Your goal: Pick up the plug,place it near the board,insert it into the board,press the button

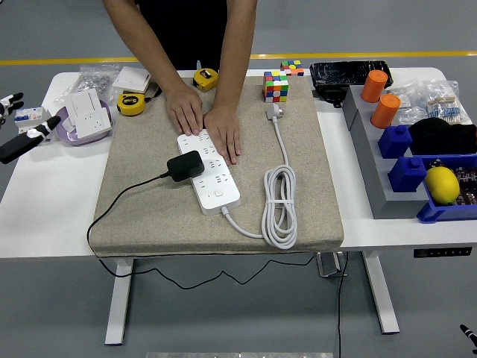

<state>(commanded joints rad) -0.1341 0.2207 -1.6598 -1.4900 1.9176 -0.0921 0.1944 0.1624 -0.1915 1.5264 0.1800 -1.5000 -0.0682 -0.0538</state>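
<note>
A white power strip lies slanted on the beige mat, its round button at the near end. The black plug rests at the strip's left edge, overlapping it; whether its pins are in a socket I cannot tell. Its black cable trails left and off the mat's front. A person at the far side presses both hands flat on the strip's far end. My left hand hangs at the left edge over the table, fingers spread, far from the plug. A black tip of my right arm shows in the bottom right corner.
The strip's own white cord lies coiled on the mat's right side, ending at a plug by a colour cube. Tape measures, white sockets and a breaker sit at left. Blue bins, orange cylinders and a lemon crowd the right.
</note>
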